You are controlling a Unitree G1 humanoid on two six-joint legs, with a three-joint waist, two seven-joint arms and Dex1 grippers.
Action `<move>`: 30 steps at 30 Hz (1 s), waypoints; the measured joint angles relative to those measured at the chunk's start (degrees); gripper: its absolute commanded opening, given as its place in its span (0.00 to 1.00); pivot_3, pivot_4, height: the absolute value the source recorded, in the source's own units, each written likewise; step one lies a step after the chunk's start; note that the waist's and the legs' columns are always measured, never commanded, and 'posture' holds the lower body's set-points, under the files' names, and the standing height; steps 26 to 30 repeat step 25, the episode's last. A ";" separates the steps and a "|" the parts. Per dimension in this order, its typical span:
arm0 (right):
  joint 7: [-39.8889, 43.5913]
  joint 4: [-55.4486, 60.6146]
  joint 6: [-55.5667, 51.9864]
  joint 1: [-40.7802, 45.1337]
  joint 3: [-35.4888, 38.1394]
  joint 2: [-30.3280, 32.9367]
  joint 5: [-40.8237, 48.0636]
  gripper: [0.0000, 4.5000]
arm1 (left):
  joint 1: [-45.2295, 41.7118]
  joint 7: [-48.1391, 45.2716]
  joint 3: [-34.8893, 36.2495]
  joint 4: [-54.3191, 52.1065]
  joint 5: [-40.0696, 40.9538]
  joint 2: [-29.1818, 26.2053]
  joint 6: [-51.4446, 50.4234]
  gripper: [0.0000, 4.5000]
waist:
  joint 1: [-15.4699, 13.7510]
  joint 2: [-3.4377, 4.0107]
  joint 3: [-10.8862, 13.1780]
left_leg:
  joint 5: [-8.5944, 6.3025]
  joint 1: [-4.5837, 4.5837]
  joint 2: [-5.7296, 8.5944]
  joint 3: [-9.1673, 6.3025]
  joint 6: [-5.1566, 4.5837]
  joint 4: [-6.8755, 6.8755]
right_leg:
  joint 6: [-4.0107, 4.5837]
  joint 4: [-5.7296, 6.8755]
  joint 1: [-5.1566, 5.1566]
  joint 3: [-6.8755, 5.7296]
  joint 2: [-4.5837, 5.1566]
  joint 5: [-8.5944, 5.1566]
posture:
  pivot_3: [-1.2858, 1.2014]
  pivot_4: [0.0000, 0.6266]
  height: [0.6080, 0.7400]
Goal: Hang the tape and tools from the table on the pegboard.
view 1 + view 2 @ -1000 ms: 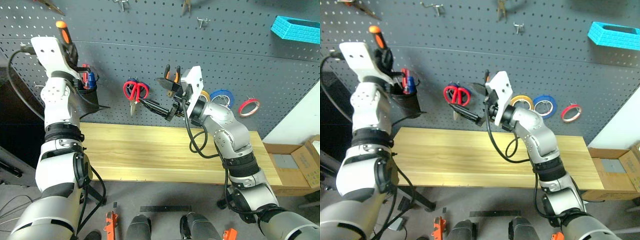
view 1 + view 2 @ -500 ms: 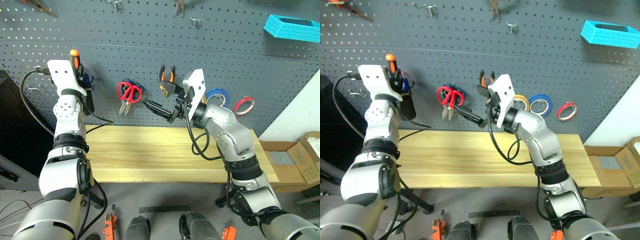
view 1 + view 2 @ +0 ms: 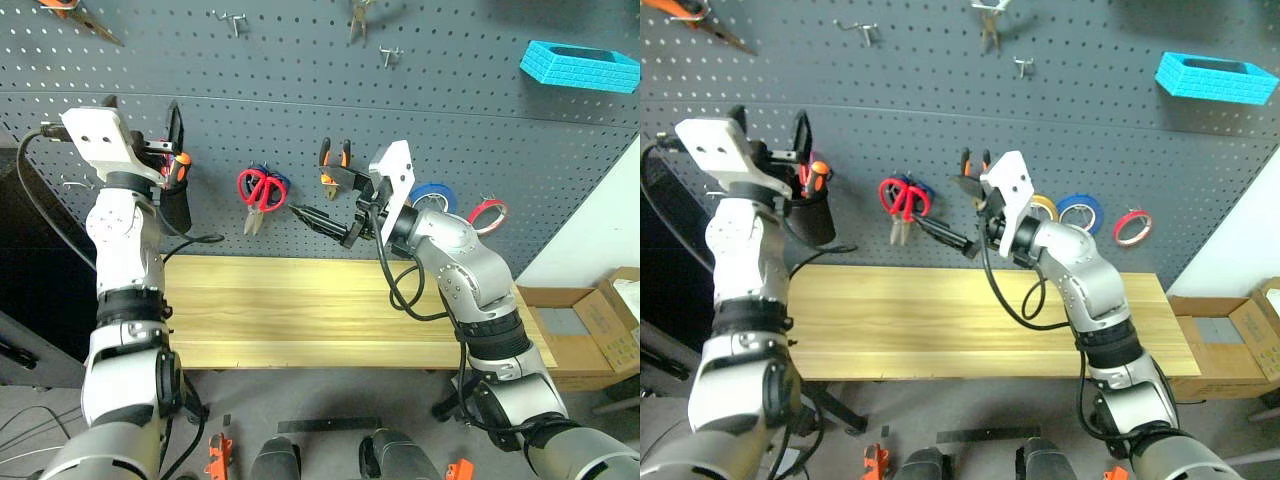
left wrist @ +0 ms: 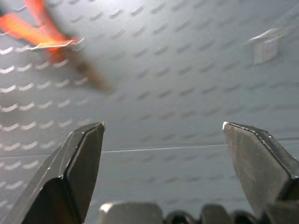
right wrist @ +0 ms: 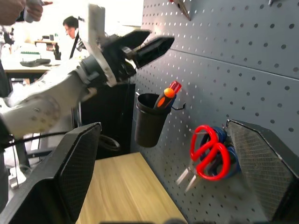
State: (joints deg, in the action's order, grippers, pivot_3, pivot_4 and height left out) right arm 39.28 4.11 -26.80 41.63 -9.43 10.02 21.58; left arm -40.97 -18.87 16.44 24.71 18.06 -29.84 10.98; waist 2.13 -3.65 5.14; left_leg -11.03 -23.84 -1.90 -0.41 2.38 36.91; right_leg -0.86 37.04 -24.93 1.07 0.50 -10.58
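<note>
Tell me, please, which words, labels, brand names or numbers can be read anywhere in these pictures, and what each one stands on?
None can be read.
The cardboard boxes beside the table carry no legible print.
The pegboard, the blue basket, the tape rolls and the red-handled scissors bear no visible lettering.
The black cup and both arms show no readable marks.

The dark grey pegboard (image 3: 300, 110) is seen behind the bare pale wooden table (image 3: 330, 315). Red-handled scissors (image 3: 258, 190) are hung blades-down at centre left, orange-and-black pliers (image 3: 334, 160) just to their right, and the thin red tape ring (image 3: 486, 214) far right. An orange-handled tool (image 3: 812, 176) is stood in a black cup on the left.
</note>
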 measured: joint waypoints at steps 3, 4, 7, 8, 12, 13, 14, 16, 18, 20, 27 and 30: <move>0.78 -0.26 0.22 -1.98 0.73 0.91 0.10 1.00 | 8.88 -5.52 -1.33 -15.35 5.99 -0.54 -8.28 0.96 | 0.30 0.07 -0.25 | 0.00 0.05 -0.01 0.00 0.00 -0.01 | 0.00 0.01 0.03 0.03 0.00 0.00 | 0.52 0.00 1.00; 0.70 -0.81 0.46 -2.98 1.56 1.21 0.07 1.00 | 11.90 -6.35 -2.38 -19.80 6.60 -0.88 -11.03 0.96 | 0.30 0.16 -0.45 | 0.00 0.09 0.00 0.00 0.00 0.00 | -0.01 -0.01 0.10 0.02 -0.01 -0.02 | 0.52 0.00 1.00; -0.14 -2.77 1.46 -5.90 4.34 2.65 -0.03 1.00 | 19.17 -4.95 -3.56 -27.98 6.71 -0.25 -17.87 0.96 | 0.21 0.50 -0.66 | -0.02 0.68 0.00 0.02 -0.01 -0.05 | 0.04 -0.14 0.75 0.03 0.00 -0.38 | 0.52 0.00 1.00; -0.85 -3.51 1.76 -6.88 5.46 3.02 -0.08 1.00 | 21.47 -3.56 -3.50 -29.87 6.75 0.44 -19.97 0.96 | 0.19 0.51 -0.68 | -0.03 0.91 -0.01 0.02 0.00 -0.08 | 0.12 -0.15 0.94 0.01 0.00 -0.44 | 0.52 0.00 1.00; -2.91 -4.63 3.29 -12.67 9.00 4.56 -0.15 1.00 | 33.45 0.07 -3.64 -33.85 5.01 4.54 -22.76 0.96 | 0.62 1.17 -1.27 | -0.24 1.36 -0.07 0.10 0.33 -0.19 | 0.16 -0.27 1.27 -0.01 0.03 -0.47 | 0.52 0.00 1.00; -3.35 -5.40 3.37 -14.57 10.00 5.01 -0.15 1.00 | 36.28 1.38 -3.52 -33.08 4.26 5.72 -23.36 0.96 | 0.66 1.28 -1.34 | -0.24 1.42 -0.07 0.10 0.34 -0.19 | 0.18 -0.25 1.30 -0.02 0.03 -0.48 | 0.52 0.00 1.00; -3.58 -6.50 3.71 -16.12 10.70 5.41 -0.21 1.00 | 38.29 2.25 -3.12 -31.87 3.94 6.96 -23.42 0.96 | 0.67 1.31 -1.36 | -0.24 1.43 -0.07 0.07 0.34 -0.19 | 0.18 -0.26 1.30 -0.06 0.03 -0.49 | 0.52 0.00 1.00; -4.49 -9.55 5.08 -18.45 11.44 5.60 -1.12 1.00 | 40.62 3.07 -2.27 -28.20 3.35 8.28 -23.17 0.96 | 0.80 1.35 -1.37 | -0.24 1.42 -0.07 -0.07 0.34 -0.19 | 0.19 -0.31 1.26 -0.17 0.00 -0.49 | 0.52 0.00 1.00; -5.55 -13.26 7.36 -19.80 12.15 5.62 -2.47 1.00 | 42.17 3.05 -1.79 -24.64 1.95 8.32 -21.74 0.96 | 1.11 1.60 -1.45 | -0.25 1.30 -0.07 -0.35 0.34 -0.16 | 0.20 -0.69 1.18 -0.40 -0.03 -0.48 | 0.51 0.00 1.00; -6.41 -17.36 10.64 -20.97 13.78 5.87 -3.18 1.00 | 43.44 2.51 -0.90 -20.69 0.75 8.26 -19.70 0.96 | 1.57 2.44 -1.77 | -0.27 1.00 -0.23 -0.88 0.32 -0.34 | 0.25 -2.16 1.33 -0.90 -0.27 -0.19 | 0.51 0.00 1.00; -6.39 -24.83 16.24 -22.55 15.51 8.39 -5.08 1.00 | 45.04 0.41 1.45 -15.62 -0.19 7.27 -16.06 0.96 | 2.27 2.94 -2.01 | -0.28 0.81 -0.85 -0.45 0.33 -0.45 | 0.12 -3.37 1.72 -1.71 0.05 -0.05 | 0.51 0.00 1.00; -6.39 -24.83 16.24 -22.55 15.51 8.39 -5.08 1.00 | 45.04 0.41 1.45 -15.62 -0.19 7.27 -16.06 0.96 | 2.27 2.94 -2.01 | -0.28 0.81 -0.85 -0.45 0.33 -0.45 | 0.12 -3.37 1.72 -1.71 0.05 -0.05 | 0.51 0.00 1.00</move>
